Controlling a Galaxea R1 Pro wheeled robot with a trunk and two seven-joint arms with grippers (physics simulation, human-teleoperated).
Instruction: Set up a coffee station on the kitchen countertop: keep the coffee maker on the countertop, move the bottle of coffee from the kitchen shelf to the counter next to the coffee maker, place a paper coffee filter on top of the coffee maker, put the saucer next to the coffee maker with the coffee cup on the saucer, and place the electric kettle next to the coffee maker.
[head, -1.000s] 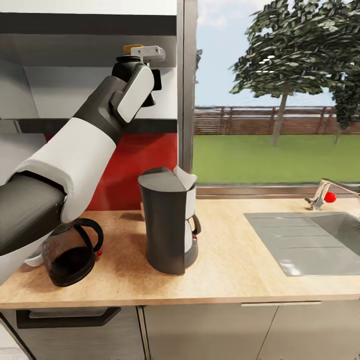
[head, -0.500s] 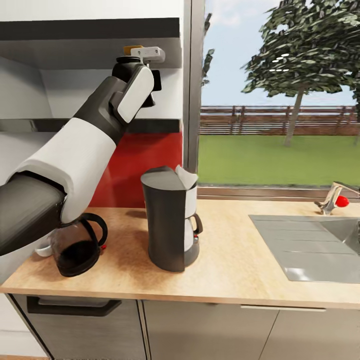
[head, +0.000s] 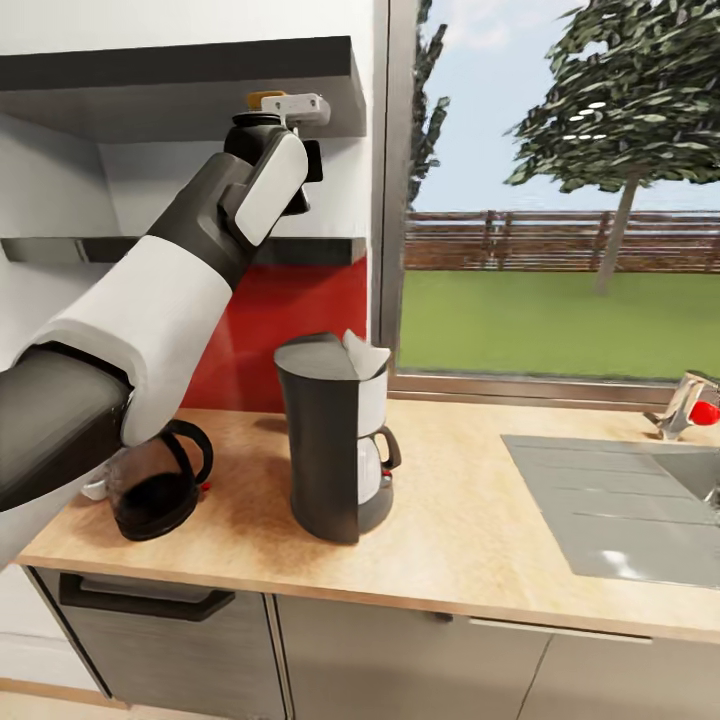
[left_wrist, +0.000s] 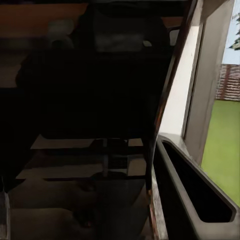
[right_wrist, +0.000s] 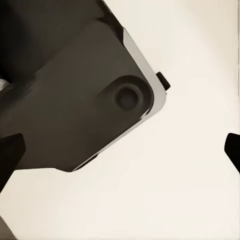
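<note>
- Your left arm reaches up from the lower left of the head view to the wall shelves; its wrist sits just under the thick dark grey shelf (head: 180, 80), above the thin black kitchen shelf (head: 150, 248)
- A small yellow-gold lid (head: 264, 98) shows right above that wrist; it may be the bottle of coffee, but the wrist hides the jar
- The left end effector is hidden behind the wrist, so you cannot tell whether it is wide, narrow or holding
- The left wrist view is too dark to tell
- The right end effector (right_wrist: 120, 150) stands wide, with dark tips at both edges of its own view
- The coffee maker (head: 335, 440) stands upright on the bench (head: 470, 520), with the paper coffee filter (head: 365, 357) on its top
- The electric kettle (head: 160, 480) stands on the bench well to the left of it, partly behind your arm
- The sink (head: 625, 510) lies on the right
</note>
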